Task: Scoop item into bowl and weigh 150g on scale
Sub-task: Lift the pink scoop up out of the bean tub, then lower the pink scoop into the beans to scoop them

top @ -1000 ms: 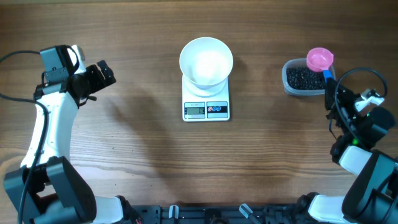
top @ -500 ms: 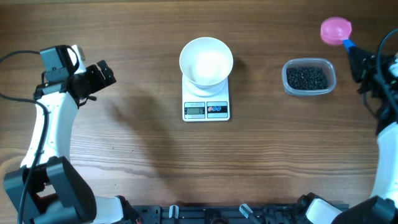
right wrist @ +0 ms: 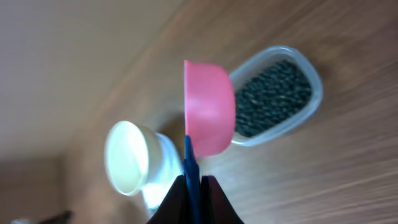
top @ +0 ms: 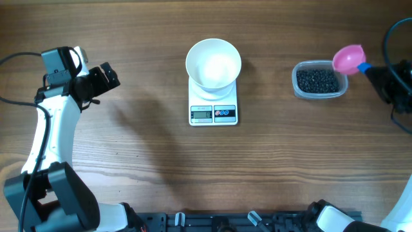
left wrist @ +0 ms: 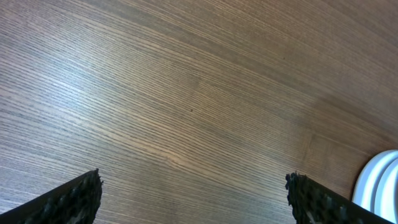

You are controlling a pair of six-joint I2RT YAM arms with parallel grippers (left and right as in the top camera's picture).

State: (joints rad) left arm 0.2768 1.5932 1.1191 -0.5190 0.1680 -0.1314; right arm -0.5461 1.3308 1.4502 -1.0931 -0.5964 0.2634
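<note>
Across your wooden table (top: 290, 161), the weighing job stands at its opening step, with nothing yet to weigh. On the left side, your left arm (top: 55, 129) idles well apart from the work, and the left gripper (top: 108, 80) has its jaws spread wide over bare wood, holding nothing. At the far right edge, your right gripper (right wrist: 192, 196) is clamped tight on the blue handle (right wrist: 190, 158) of a pink scoop (top: 348, 58). In the middle of the table the white scale (top: 214, 114) sits square, its display facing the near edge, too small to read from overhead. The white bowl (top: 214, 64) rests on the scale's far half and its inside shows plain white, with no dark grains in it. To the right of the scale, well clear of it, the clear tub (top: 320, 96) holds the whole heap of black beads (top: 317, 80). The scoop hovers tilted at the tub's far right corner, well above its rim, and no beads show in its cup. By this evidence the tool is in hand and the bowl is placed. What is left is the dip into the tub, the carries left to the bowl, and trimming the load to the target weight.
</note>
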